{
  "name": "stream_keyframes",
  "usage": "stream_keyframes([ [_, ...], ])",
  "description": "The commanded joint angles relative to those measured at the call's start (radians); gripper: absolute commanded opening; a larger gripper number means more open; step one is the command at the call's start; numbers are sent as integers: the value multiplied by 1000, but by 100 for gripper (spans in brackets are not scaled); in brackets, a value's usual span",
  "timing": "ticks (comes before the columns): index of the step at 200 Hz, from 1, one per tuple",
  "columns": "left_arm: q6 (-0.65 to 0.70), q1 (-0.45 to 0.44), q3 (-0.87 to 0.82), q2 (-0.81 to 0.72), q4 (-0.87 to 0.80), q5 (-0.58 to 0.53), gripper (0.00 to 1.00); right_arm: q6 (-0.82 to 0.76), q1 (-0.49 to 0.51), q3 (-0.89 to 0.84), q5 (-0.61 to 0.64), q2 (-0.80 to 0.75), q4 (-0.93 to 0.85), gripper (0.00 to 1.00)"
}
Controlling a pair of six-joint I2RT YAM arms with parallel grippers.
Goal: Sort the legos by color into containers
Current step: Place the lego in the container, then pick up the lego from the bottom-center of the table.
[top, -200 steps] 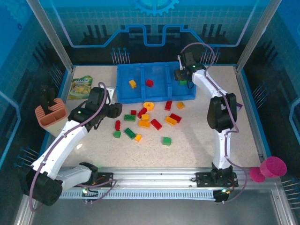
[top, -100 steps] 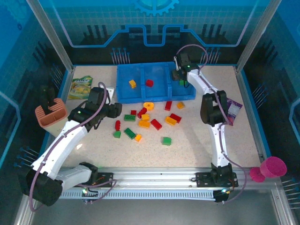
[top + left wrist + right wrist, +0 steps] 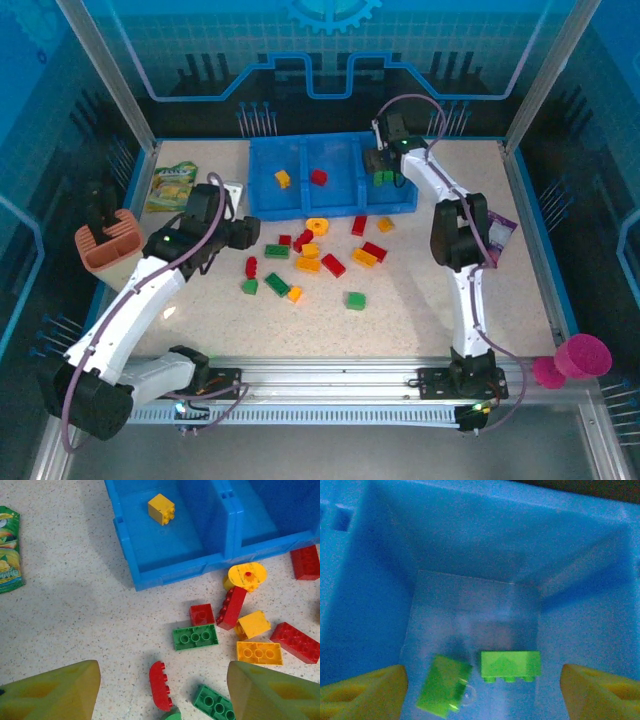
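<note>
Many loose legos point(image 3: 310, 255) scattered on the table point(image 3: 420, 290) below the left gripper point(image 3: 248, 235), spread wide, empty. Inside the blue tray point(image 3: 262, 200): yellow brick point(image 3: 283, 179) left, red brick point(image 3: 318, 177) middle, two green bricks point(image 3: 510, 666) right, lying beneath the right gripper point(image 3: 482, 672), likewise agape, holding nothing.

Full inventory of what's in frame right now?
tray: one, blue, three compartments, far side of table
yellow brick: one, left compartment
red brick: one, middle compartment
green bricks: two, right compartment
loose legos: about sixteen, red, yellow, green, before tray
snack packet: one, green, far left
purple packet: one, right side, partly hidden
holder: one, salmon, left edge
cup: one, pink, near right
left pincer: open, over loose legos
right pincer: open, over green bricks
</note>
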Motion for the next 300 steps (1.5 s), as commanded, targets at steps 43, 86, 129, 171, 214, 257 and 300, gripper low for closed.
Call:
stream_keyframes([
  [43,-21,10,13,-92,-25,21,69,52,-1,-118,-14,-199,-30,61],
  [86,-32,10,-8,-116,-40,-15,69,259,10,-581,-19,-563,-29,65],
  [129,-19,13,-6,-111,-54,5,70,421,147,-925,4,-879,-98,65],
  [171,6,19,11,-96,-59,36,72,725,481,-1069,48,-999,-228,66],
  [214,2,19,2,-100,-34,68,72,920,635,-1116,16,-989,-263,67],
  [257,-29,19,-24,-120,-2,70,72,933,683,-1078,-1,-855,-234,66],
  [300,-28,19,-29,-118,2,68,72,899,680,-1039,4,-726,-189,67],
])
